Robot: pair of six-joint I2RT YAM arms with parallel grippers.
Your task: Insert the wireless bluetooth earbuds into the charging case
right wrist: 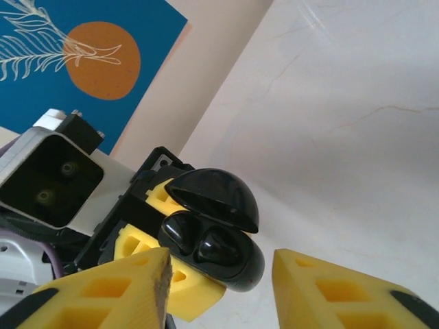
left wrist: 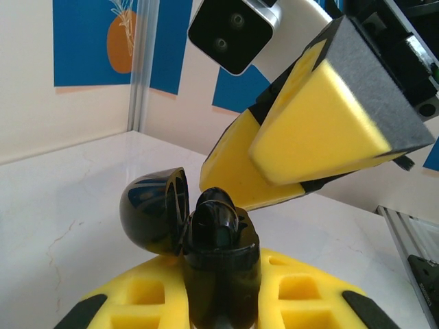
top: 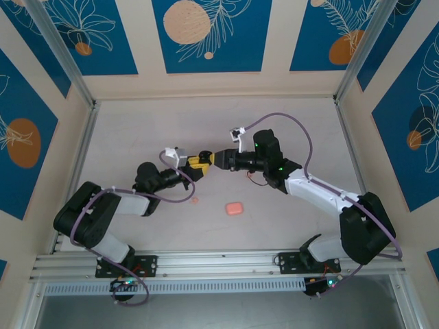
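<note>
A glossy black charging case (left wrist: 221,274) stands upright between the yellow pads of my left gripper (left wrist: 219,301), which is shut on it. Its hinged lid (left wrist: 147,211) hangs open to the left. In the right wrist view two black earbuds (right wrist: 218,245) sit in the case (right wrist: 247,271) under the raised lid (right wrist: 216,195). My right gripper (right wrist: 221,264) is open just short of the case, with nothing between its fingers (left wrist: 322,116). The two grippers meet mid-table (top: 204,161). A salmon-pink charging case (top: 234,208) lies shut on the table, and a tiny pale-pink earbud (top: 194,201) lies to its left.
The pale tabletop (top: 295,130) is walled by beige panels with blue prints, with metal posts at the corners (top: 92,103). An aluminium rail (top: 219,259) runs along the near edge by both arm bases.
</note>
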